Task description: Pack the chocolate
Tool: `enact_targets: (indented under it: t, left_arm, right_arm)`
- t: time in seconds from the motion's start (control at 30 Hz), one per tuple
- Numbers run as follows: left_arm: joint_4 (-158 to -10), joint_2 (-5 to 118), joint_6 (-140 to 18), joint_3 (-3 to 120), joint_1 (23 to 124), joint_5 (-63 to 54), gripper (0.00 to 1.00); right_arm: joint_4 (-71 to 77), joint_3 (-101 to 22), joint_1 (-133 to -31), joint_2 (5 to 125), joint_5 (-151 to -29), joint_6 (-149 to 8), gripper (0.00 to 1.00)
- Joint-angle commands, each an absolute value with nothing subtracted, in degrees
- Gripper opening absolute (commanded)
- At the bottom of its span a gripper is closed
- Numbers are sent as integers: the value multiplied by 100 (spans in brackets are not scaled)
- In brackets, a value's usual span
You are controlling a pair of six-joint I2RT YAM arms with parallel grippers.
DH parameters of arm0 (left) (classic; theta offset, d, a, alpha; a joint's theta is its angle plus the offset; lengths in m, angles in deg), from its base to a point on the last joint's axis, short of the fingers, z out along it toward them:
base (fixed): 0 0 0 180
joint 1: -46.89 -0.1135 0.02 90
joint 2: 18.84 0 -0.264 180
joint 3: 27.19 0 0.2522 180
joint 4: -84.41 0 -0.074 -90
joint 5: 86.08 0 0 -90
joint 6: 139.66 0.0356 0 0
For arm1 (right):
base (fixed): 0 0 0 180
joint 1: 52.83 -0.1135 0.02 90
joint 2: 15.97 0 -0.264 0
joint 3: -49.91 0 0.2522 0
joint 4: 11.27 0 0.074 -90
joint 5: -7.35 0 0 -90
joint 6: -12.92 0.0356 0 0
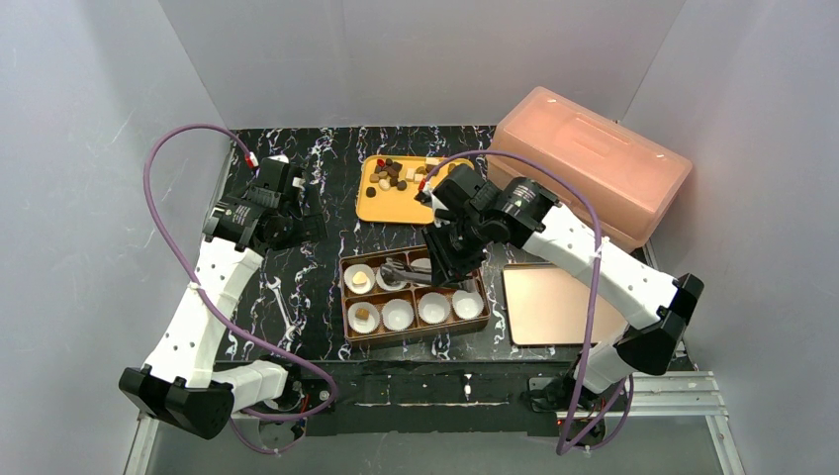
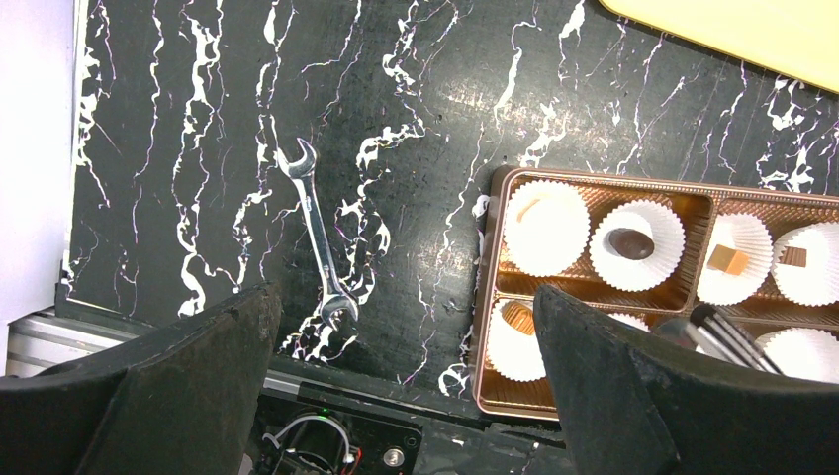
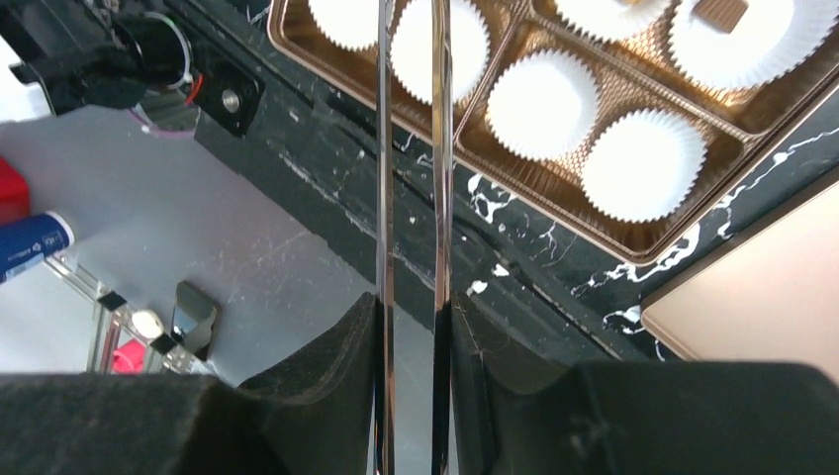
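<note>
Loose chocolate (image 1: pixel 396 176) pieces, dark, tan and cream, lie on a yellow tray (image 1: pixel 381 206). A brown box (image 1: pixel 343 297) holds white paper cups. Some carry a piece: a dark round one (image 2: pixel 630 243) and a caramel cube (image 2: pixel 727 259). My right gripper (image 1: pixel 450 259) hangs over the box, shut on metal tongs (image 3: pixel 442 148) whose two blades run between its pads (image 3: pixel 495 346) toward the cups. The tongs' tips (image 2: pixel 727 332) hover over the box's middle; I see no piece between them. My left gripper (image 2: pixel 404 297) is open and empty, above the table left of the box.
A steel wrench (image 2: pixel 319 237) lies on the black marbled table left of the box. The box's rose-gold lid (image 1: pixel 554 302) rests to its right. A large pink plastic case (image 1: pixel 594 163) stands at the back right. White walls close in on both sides.
</note>
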State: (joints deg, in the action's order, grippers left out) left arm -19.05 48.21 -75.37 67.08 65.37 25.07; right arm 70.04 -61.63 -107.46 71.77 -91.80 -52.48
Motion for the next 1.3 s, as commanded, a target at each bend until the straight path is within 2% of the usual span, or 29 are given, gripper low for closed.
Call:
enact_targets:
  t: [0.0,0.6,0.83,1.27]
  left_arm:
    - [-1856,4699,-7536,6689,6505,2554,99]
    - [-1824,4676,-7550,6674,6505,2578,100]
    - [-1812,4664,-7550,6666,6504,2598,99]
    - [-1807,4665,-7532,6691,6503,2606,99]
  right_arm:
    - [6939,-5918,-10914,6881,-9385,-5120,31]
    - [6817,-5325,-11224,7005,-9342,-5031,32]
    - [6759,-5342,-11235,7060,-9319,-5016,39]
    - [6830,-5507,-11243,7174,-9273,-5065,42]
